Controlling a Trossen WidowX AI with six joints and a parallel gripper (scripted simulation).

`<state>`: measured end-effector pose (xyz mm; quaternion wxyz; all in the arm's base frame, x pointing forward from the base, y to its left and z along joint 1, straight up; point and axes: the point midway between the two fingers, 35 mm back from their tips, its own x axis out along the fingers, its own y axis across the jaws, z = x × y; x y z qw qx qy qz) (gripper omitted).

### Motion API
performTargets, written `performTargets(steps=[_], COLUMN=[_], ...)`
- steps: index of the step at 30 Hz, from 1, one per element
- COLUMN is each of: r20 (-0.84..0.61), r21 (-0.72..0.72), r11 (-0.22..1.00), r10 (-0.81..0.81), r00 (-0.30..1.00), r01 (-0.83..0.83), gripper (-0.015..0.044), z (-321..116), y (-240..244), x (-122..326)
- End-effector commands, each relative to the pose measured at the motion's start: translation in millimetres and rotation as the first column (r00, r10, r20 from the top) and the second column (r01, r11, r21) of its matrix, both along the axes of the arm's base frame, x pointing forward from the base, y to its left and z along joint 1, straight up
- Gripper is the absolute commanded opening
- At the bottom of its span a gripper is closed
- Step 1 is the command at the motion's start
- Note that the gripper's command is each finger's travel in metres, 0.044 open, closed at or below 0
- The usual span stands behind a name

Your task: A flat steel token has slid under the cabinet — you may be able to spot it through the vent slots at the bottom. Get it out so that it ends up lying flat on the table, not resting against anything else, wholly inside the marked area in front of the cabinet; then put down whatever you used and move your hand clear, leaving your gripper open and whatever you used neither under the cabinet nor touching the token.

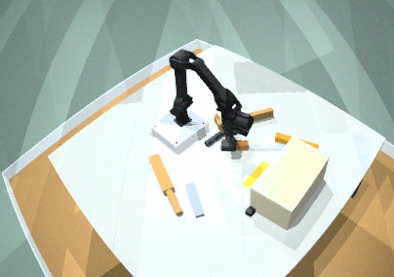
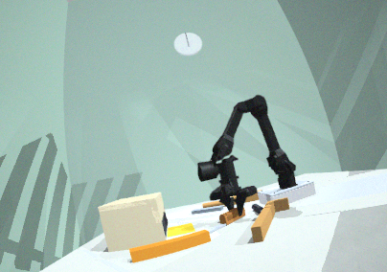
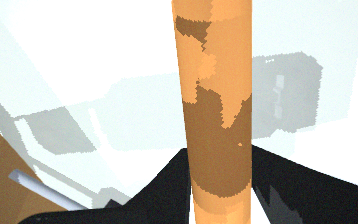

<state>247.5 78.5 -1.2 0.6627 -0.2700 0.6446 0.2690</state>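
Observation:
The cream cabinet (image 1: 288, 181) (image 2: 131, 224) stands on the table, with the yellow marked area (image 1: 256, 175) (image 2: 180, 230) along its front. The token is not visible in any view. My gripper (image 1: 228, 145) (image 2: 235, 211) (image 3: 214, 152) is shut on the orange handle (image 1: 242, 145) (image 2: 228, 217) (image 3: 220, 110) of a tool, low over the table. The tool's thin pale blade (image 1: 264, 147) (image 2: 218, 228) extends from the handle toward the cabinet's side near the orange bar. Its far end is hard to make out, and I cannot tell whether it touches anything.
An orange bar (image 1: 288, 138) (image 2: 170, 246) lies beside the cabinet. An orange angled piece (image 1: 261, 115) (image 2: 263, 224) and a dark cylinder (image 1: 214, 138) (image 2: 258, 209) lie near the arm. An orange paddle (image 1: 161, 173), a grey-blue strip (image 1: 194, 200) and a small black block (image 1: 250, 211) lie on the other side.

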Motion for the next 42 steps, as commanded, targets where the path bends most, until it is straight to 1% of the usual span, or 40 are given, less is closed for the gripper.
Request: performTargets(steps=[1,42], r20=[0.001,0.000], r21=[0.003,0.006], r11=[1.000,1.000], r10=[0.005,0.005], r00=[1.000,1.000], r01=[-0.005,-0.005], gripper=[0.0000,0.0000], z=[0,0], y=[4,42], x=[-2,-19])
